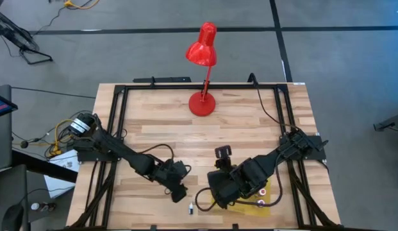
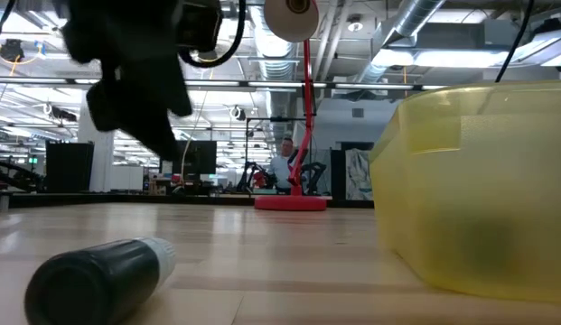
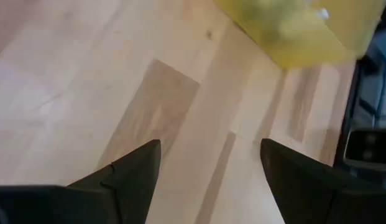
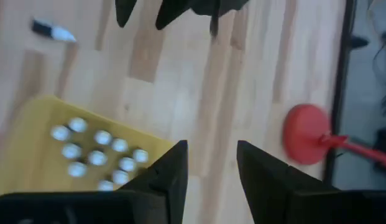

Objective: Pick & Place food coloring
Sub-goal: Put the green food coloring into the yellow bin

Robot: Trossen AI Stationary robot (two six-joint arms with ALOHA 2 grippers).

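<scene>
A cluster of small pale-capped food coloring bottles (image 4: 96,155) is seen standing inside the translucent yellow plastic container (image 4: 31,137), directly beneath and slightly to one side of the right gripper (image 4: 211,163). One further dark bottle with a pale cap (image 1: 191,208) is laid on its side on the light wooden table (image 1: 160,128), outside the container, just beside the left gripper (image 1: 181,192) at the near table edge. In the low view this bottle (image 2: 99,275) is shown flat in the foreground, well apart from the container (image 2: 479,190).

The right gripper is held above the container with its two dark fingers (image 4: 168,171) parted by a narrow gap; nothing is seen between them. The left gripper (image 3: 208,171) is held low over bare wood with its jaws spread wide and empty.

A red desk lamp (image 1: 202,77) is placed at the far table edge, well apart from both grippers.
</scene>
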